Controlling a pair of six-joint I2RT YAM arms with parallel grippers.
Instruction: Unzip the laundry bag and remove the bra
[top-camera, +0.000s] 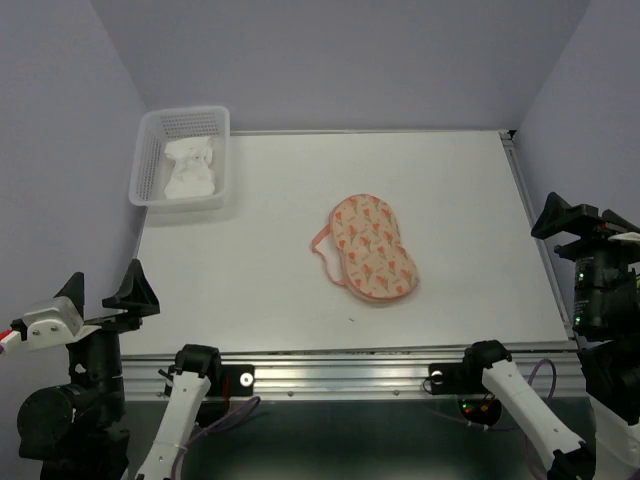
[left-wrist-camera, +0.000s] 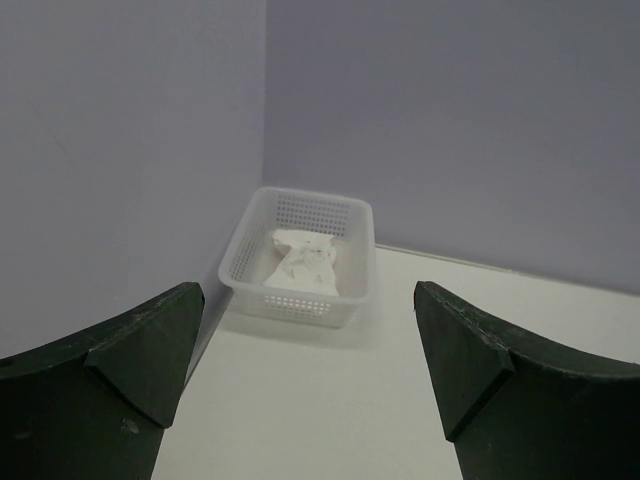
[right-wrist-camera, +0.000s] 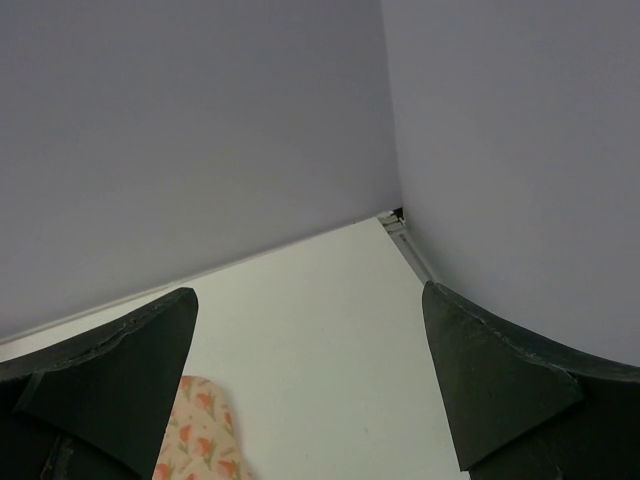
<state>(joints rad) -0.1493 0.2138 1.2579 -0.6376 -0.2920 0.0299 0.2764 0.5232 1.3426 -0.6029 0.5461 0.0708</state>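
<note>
Top external view: floral laundry bag (top-camera: 373, 248) flat at counter (top-camera: 250, 280) centre, looks closed; bra unseen. White cloth in basket (top-camera: 150, 165), far-left corner. Both arms parked at near edge, left gripper (top-camera: 105, 295) and right gripper (top-camera: 578, 222) jaws spread, empty. Stage ambiguous: bag unopened or re-closed.

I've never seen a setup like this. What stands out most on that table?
The peach floral laundry bag lies alone near the middle of the white table, its strap looping off its left side. A white basket holding crumpled white cloth sits in the far left corner. Both grippers wait open at the near edge.
</note>
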